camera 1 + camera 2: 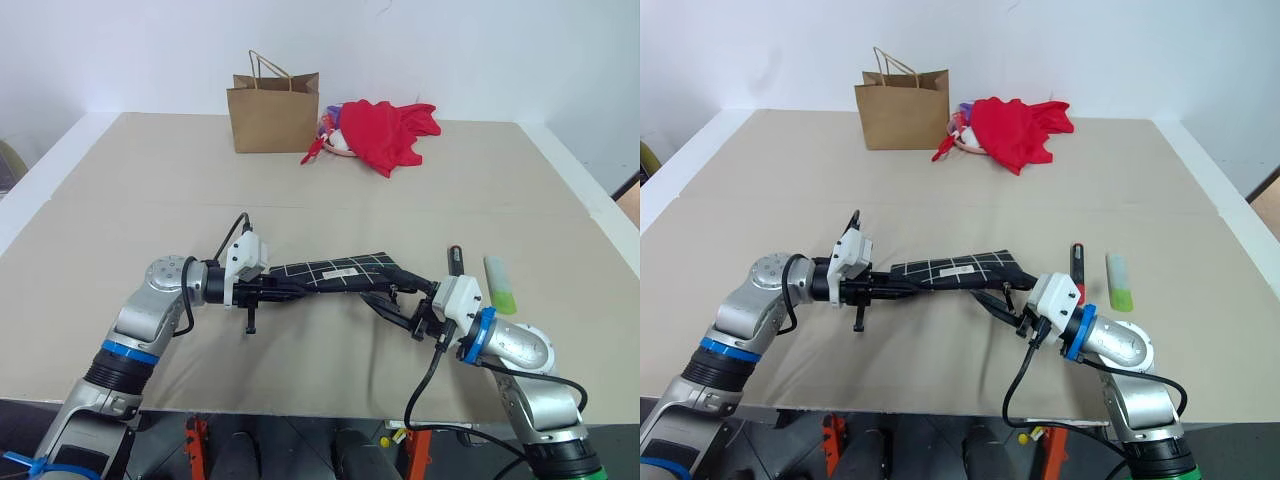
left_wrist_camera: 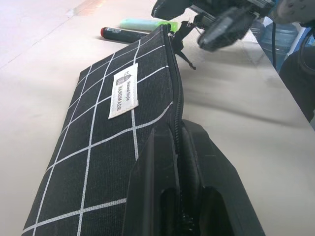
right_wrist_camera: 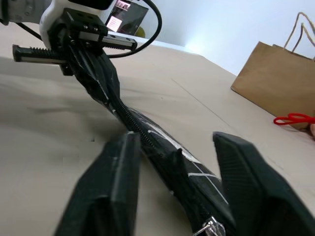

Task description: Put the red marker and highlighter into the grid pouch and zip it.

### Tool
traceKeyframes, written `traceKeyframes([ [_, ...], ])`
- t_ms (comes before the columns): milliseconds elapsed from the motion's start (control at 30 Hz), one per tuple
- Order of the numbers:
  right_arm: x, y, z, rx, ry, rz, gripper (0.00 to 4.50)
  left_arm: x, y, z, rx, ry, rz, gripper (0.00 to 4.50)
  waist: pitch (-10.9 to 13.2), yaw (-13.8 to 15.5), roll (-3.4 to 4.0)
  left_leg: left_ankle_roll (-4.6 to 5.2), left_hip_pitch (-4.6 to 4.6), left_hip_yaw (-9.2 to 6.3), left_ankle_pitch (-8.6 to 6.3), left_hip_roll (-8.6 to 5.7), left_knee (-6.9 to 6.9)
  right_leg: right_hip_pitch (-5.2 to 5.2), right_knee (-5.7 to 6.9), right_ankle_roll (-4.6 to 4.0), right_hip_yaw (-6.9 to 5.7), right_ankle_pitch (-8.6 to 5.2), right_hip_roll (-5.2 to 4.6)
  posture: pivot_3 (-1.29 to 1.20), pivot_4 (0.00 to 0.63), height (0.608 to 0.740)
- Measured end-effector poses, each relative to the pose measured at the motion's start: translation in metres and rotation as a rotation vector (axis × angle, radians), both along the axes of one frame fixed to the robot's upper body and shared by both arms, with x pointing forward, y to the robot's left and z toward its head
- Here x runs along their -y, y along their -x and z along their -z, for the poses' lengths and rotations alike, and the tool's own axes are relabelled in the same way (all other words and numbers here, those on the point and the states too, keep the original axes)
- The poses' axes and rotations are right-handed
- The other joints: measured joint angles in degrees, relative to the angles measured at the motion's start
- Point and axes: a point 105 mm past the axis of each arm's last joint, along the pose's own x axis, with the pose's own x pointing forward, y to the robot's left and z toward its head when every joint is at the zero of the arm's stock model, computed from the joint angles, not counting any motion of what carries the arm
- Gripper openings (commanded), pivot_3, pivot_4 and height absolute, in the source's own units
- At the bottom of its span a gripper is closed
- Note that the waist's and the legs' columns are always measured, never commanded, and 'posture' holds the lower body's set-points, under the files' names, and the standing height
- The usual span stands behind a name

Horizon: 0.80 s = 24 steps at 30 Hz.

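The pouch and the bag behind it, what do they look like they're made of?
Pouch: seems a woven black fabric, matte, with a visible weave, printed white grid lines, a stitched white label and a coil zipper.
Bag: looks like brown kraft paper, matte and stiff, standing upright with crisp folds and twisted handles, probably paper cord.

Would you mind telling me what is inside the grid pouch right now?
The grid pouch appears zipped, so its inside is hidden. The red marker and highlighter lie outside on the table.
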Motion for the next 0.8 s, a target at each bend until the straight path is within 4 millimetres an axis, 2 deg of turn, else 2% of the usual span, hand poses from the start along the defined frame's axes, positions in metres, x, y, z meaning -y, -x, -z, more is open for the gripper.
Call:
traceKeyframes([
  [100, 0.001, 0.0, 0.001, 0.001, 0.006, -0.003, 0.02, 0.0, -0.001, 0.0, 0.004, 0.001, -0.005, 0.0, 0.0, 0.01, 0.0, 0.0, 0.0, 0.0, 0.0, 0.0, 0.0, 0.0, 0.0, 0.0, 0.0, 0.0, 0.0, 0.0, 0.15, 0.74],
  [467, -0.001, -0.002, 0.005, -0.027, 0.042, -0.017, 0.02, 0.002, -0.002, -0.001, 0.039, -0.002, -0.012, 0.0, 0.0, 0.0, 0.0, 0.0, 0.01, 0.0, 0.0, 0.0, 0.01, 0.01, 0.0, 0.0, 0.0, 0.01, 0.0, 0.0, 0.15, 0.74],
  [800, -0.047, -0.003, -0.01, -0.107, 0.022, -0.146, 0.02, 0.01, -0.002, -0.001, 0.117, 0.0, 0.003, 0.0, 0.0, 0.0, 0.0, 0.0, -0.01, -0.05, 0.0, 0.0, 0.01, 0.0, 0.01, -0.01, -0.03, 0.02, 0.01, 0.0, 0.15, 0.74],
])
